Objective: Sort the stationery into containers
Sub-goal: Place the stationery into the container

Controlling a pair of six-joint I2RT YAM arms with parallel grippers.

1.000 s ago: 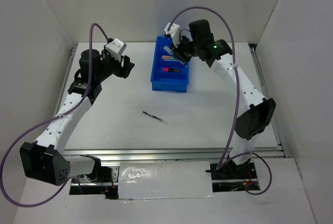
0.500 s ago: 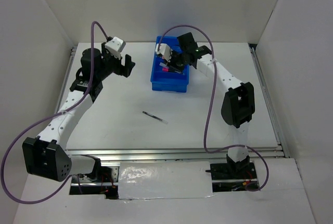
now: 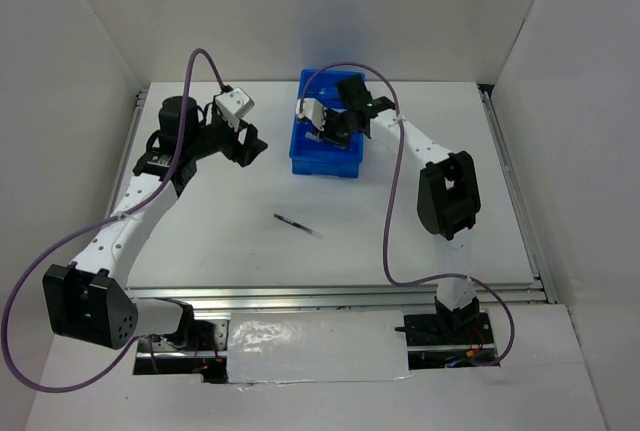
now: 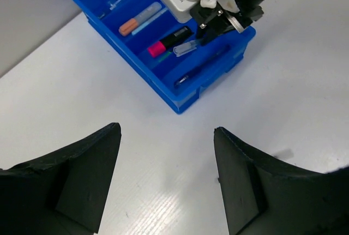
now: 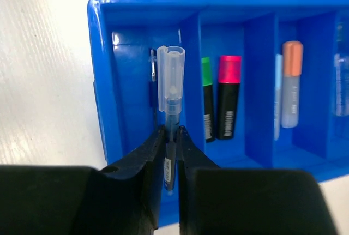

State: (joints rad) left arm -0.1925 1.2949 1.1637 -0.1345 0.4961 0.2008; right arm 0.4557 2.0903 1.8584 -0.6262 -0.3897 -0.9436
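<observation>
Our right claw [image 5: 170, 131], pinching a clear-capped pen [image 5: 170, 74], has swung over the blue tray [image 5: 101, 55], ready to drop it; our left claw [image 4: 167, 132] gapes wide.

We get bright, even light, seemingly from overhead, shadows faint and soft; in the right wrist view the tray [image 5: 102, 82] glints at 10 o'clock

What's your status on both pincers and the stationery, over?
Left pincer open, empty, above table. Right pincer shut on clear-capped pen over tray. One dark pen lies on table. Nothing blocking.
</observation>
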